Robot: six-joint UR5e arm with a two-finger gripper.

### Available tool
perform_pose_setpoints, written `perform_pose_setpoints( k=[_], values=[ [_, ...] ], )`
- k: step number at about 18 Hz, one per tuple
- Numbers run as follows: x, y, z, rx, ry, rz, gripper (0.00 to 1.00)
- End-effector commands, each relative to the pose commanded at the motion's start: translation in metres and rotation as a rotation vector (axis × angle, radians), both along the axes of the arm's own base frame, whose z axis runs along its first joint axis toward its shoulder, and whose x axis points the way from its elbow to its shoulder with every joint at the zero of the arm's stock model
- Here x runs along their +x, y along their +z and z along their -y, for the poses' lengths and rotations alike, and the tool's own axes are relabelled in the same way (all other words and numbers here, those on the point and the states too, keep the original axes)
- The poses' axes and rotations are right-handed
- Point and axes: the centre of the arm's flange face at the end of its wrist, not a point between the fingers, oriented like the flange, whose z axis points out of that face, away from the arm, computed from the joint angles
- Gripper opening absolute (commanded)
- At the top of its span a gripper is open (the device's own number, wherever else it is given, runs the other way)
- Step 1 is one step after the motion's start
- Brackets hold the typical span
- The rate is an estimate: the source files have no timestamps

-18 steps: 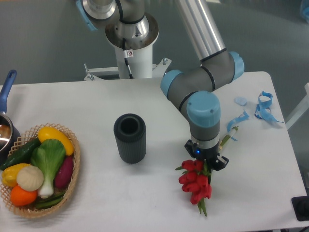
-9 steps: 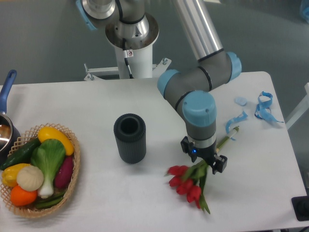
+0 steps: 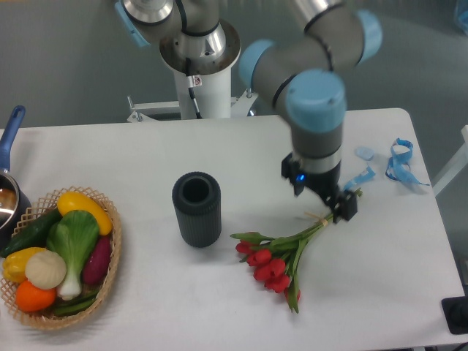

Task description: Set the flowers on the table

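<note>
The flowers (image 3: 268, 265), a tied bunch of red tulips with green stems, lie flat on the white table (image 3: 219, 311) right of centre. Their blooms point to the front left and their stem ends to the back right. My gripper (image 3: 322, 199) hangs above the stem end of the bunch, raised off the table. Its jaws look open, with nothing held; the arm's wrist hides most of the fingers from this high view.
A dark ribbed cylinder (image 3: 196, 209) stands upright left of the blooms. A wicker basket (image 3: 110, 281) of colourful vegetables sits at the front left, with a blue-handled pot (image 3: 9, 191) behind it. Blue ribbon (image 3: 398, 165) lies at the back right.
The bunch went from hanging in the gripper to lying flat on the table. The gripper let go, rose and moved back towards the far right.
</note>
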Motion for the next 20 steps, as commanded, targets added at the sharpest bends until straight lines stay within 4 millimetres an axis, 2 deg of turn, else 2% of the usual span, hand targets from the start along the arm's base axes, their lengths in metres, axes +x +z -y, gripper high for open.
perform_pose_setpoints(
  k=[2, 5, 7, 12, 15, 20],
  values=[
    [-0.008, 0.021, 0.031, 0.069, 0.009, 0.032, 1.0],
    [-0.018, 0.039, 0.072, 0.105, -0.033, 0.043, 1.0],
    [-0.026, 0.043, 0.1, 0.096, -0.061, 0.053, 1.0],
    [-0.032, 0.057, 0.145, 0.088, -0.149, 0.018, 1.0],
    [-0.03, 0.065, 0.151, 0.089, -0.153, 0.003, 1.0],
    [-0.03, 0.064, 0.154, 0.093, -0.147, 0.003, 1.0]
  ],
)
